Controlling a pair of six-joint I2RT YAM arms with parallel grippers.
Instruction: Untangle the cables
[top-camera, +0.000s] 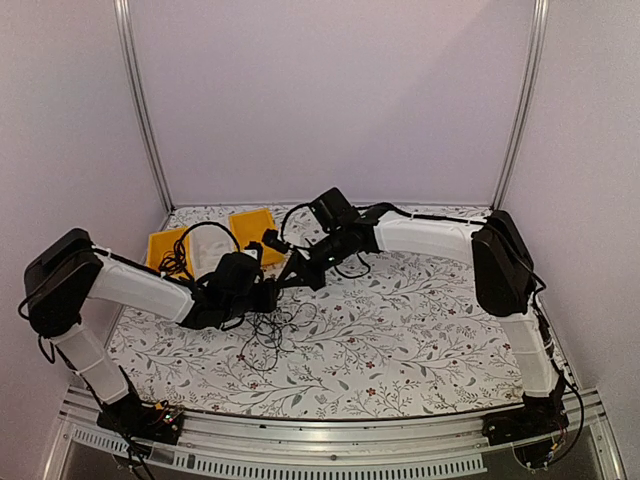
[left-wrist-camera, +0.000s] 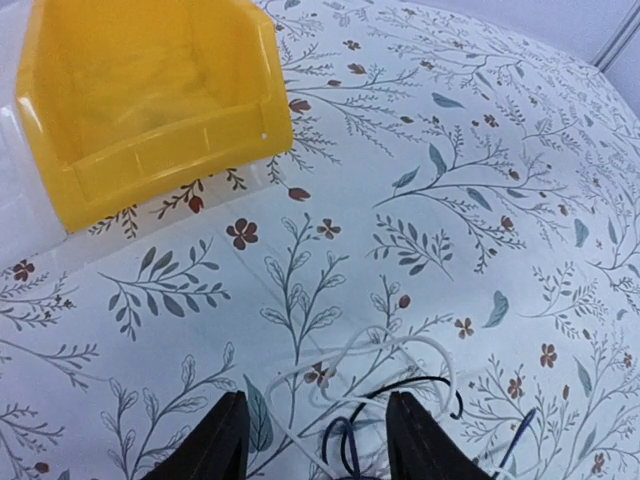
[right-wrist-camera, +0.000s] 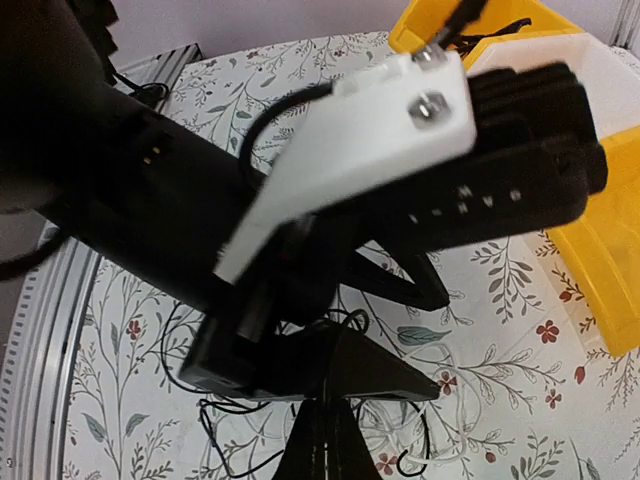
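My left gripper (left-wrist-camera: 317, 398), unclenched, straddles the thin black-and-white tangled cables (left-wrist-camera: 340, 432), poised to pinch 1 strand. My right gripper (top-camera: 295, 272) is closed.

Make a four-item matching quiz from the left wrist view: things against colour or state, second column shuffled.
1. plastic storage bin
2. thin cable
3. left gripper
4. table cover

A. floral print
B. open
C. yellow
D. plain white, looped

Pairs: 1-C, 2-D, 3-B, 4-A
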